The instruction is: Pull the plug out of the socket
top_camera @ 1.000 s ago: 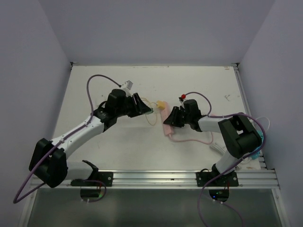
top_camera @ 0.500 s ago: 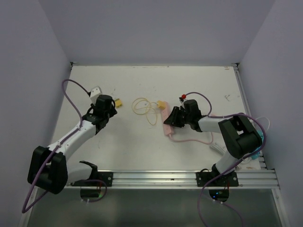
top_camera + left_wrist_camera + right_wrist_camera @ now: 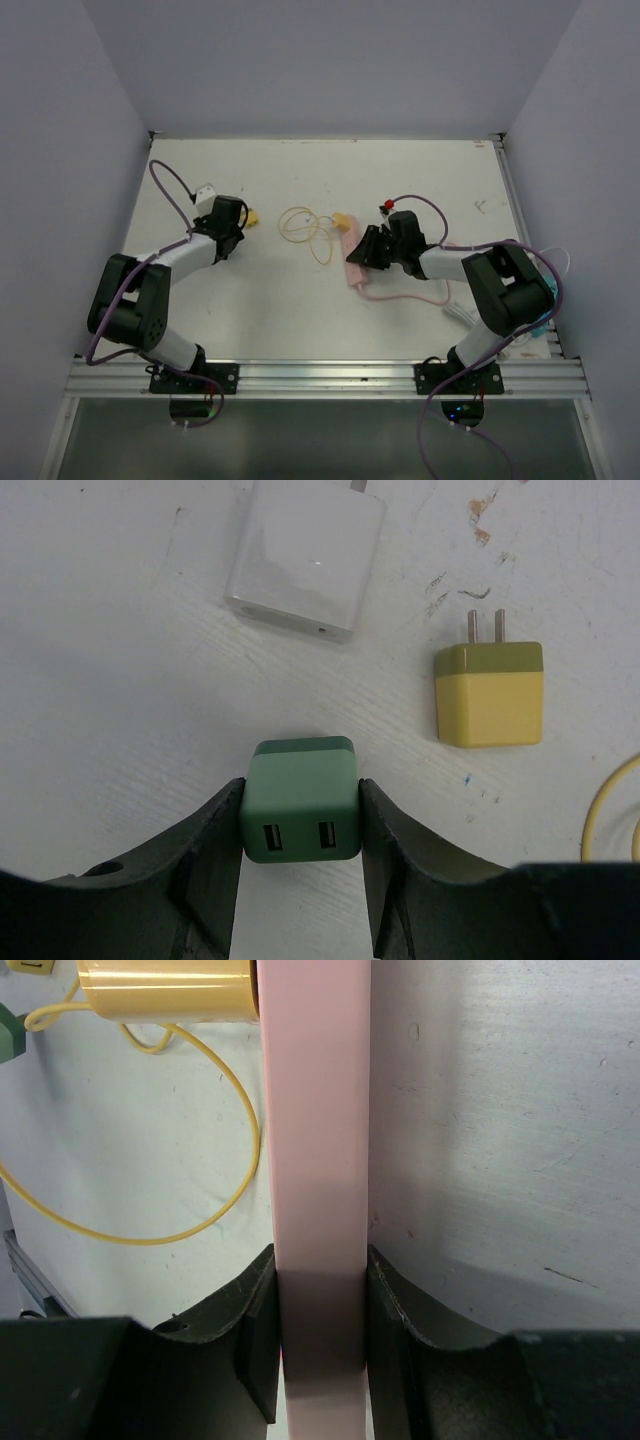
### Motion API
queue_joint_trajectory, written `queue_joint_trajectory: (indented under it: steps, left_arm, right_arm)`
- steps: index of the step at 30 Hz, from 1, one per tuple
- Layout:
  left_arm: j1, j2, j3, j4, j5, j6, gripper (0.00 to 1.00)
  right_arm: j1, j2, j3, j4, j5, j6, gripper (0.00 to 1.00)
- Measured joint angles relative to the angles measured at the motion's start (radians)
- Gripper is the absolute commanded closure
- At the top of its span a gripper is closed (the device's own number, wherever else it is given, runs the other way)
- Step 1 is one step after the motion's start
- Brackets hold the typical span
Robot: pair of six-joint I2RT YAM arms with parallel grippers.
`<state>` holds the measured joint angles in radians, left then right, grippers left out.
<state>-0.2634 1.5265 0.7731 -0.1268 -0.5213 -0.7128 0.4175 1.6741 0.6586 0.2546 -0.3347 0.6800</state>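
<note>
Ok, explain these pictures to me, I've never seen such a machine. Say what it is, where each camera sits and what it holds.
Two robot arms are bolted to a white table. The wide picture looks down from above; the other two come from a camera on each wrist. The left gripper is shut on a green charger, with a white charger and a yellow charger lying loose beyond it. The right gripper clamps a pink power strip; a yellow plug sits against its side and a yellow cable loops nearby.
</note>
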Motion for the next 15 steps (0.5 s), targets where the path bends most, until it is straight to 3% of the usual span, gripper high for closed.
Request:
queue_joint_trajectory:
  steps: [5,8,15]
  left_arm:
    - [0.006,0.035,0.013,0.038,-0.004,0.001,0.84]
    - [0.007,0.045,0.014,0.059,-0.003,0.001,0.70]
    - [0.008,0.047,0.001,0.090,0.009,0.000,0.50]
  right_arm:
    - [0.000,0.000,0.000,0.000,0.000,0.000,1.00]
    - [0.000,0.000,0.000,0.000,0.000,0.000,1.00]
    - [0.000,0.000,0.000,0.000,0.000,0.000,1.00]
